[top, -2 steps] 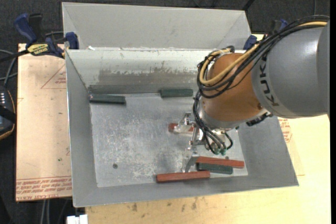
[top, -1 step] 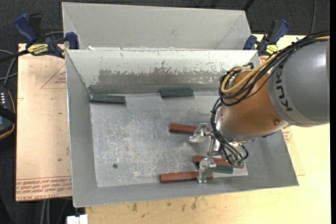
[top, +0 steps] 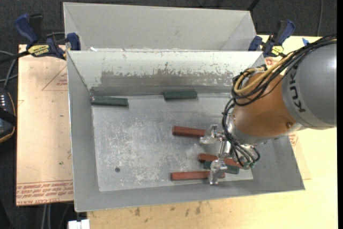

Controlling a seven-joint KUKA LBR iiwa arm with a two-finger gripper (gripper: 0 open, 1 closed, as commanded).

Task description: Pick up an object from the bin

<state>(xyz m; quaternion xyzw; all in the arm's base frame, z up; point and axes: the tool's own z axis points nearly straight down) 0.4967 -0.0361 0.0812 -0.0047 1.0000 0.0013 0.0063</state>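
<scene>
Where the arm comes down low on the right side of the bin, a short red-brown bar (top: 205, 157) lies flat on the floor. The gripper (top: 213, 157) is right over it. Its two fingers (top: 210, 139) are spread apart, one on each side of the bar, and they are not squeezing it.

Two more red-brown bars lie close by, so there are three in all. One (top: 188, 131) is just behind the gripper, toward the back wall. The other (top: 190, 175) is just in front of it, near the front wall.

A small dark green piece (top: 234, 169) peeks out from under the wrist, beside the middle bar.

Two dark green bars lie far off along the back wall, one on the left (top: 109, 100) and one near the middle (top: 180, 95).

The grey bin (top: 139, 142) is scratched, and the big arm (top: 316, 88) reaches in from the right.
</scene>
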